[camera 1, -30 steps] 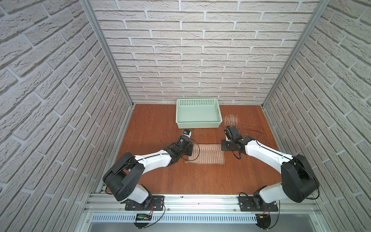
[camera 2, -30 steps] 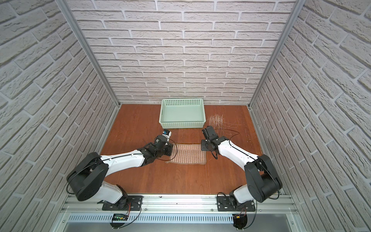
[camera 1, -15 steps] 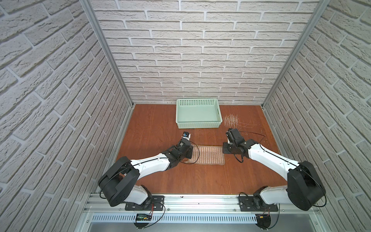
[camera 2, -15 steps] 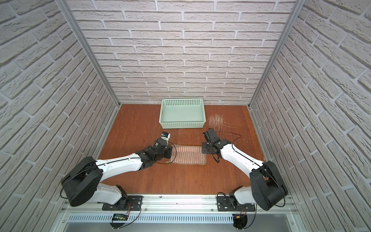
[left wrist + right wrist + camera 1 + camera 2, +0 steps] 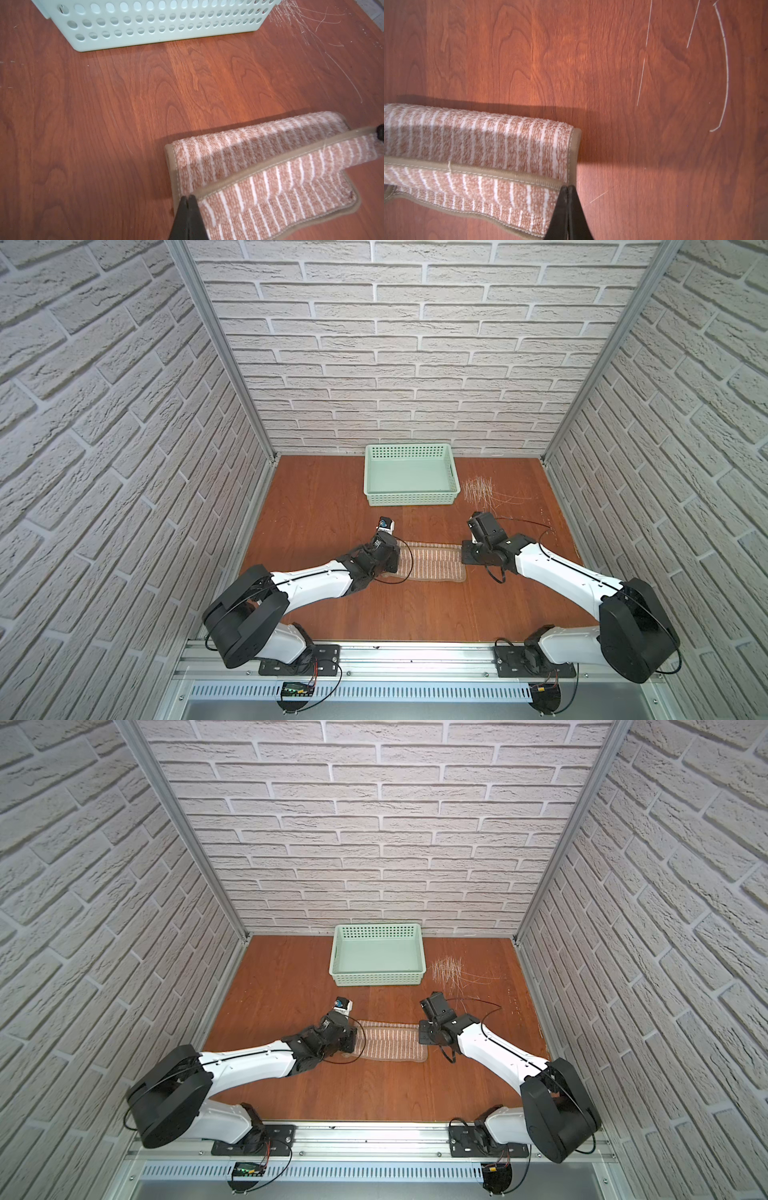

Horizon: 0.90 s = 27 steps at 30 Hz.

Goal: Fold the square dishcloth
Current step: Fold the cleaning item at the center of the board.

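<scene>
The square dishcloth [image 5: 432, 563] is laid mid-surface [image 5: 332, 510], doubled over with its fold on the far side. The left hand [image 5: 188, 202] is placed at its left end and the right hand [image 5: 568, 192] at its right end. The basket [image 5: 409, 499] is set behind it by the far wall, with scratch marks [image 5: 478, 489] to the basket's right.

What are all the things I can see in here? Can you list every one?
dishcloth: one, tan with pale stripes, doubled over on the table between the arms
basket: one, mint green with holes, empty, at the table's back
pale lines: a patch, whitish, beside the basket
table: one, reddish-brown wood
brick walls: three, white, around the table
left arm, right arm: two, white and black
left tool, right tool: two, black, each shut on a dishcloth corner
</scene>
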Each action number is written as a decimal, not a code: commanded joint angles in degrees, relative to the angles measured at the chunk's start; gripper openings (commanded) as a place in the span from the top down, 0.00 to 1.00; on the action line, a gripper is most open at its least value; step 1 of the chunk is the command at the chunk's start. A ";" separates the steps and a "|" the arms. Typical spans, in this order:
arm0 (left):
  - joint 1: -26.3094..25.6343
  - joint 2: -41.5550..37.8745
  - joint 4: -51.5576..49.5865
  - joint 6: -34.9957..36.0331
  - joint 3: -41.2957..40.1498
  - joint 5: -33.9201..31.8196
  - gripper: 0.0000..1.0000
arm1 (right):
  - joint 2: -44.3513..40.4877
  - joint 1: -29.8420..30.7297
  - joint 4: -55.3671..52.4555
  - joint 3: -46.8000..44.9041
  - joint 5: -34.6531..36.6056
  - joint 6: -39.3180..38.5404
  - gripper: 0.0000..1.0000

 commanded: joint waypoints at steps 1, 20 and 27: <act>-0.40 -0.18 -0.09 -0.71 -0.91 -1.58 1.00 | -0.36 0.80 0.35 -1.43 0.27 1.30 0.97; -1.78 2.31 1.12 -2.08 -1.75 -2.85 1.00 | 1.85 1.78 2.36 -2.76 1.06 2.00 0.97; -1.73 3.16 0.90 -2.07 -1.38 -2.44 0.92 | 4.59 2.20 3.55 -2.99 1.11 2.41 0.97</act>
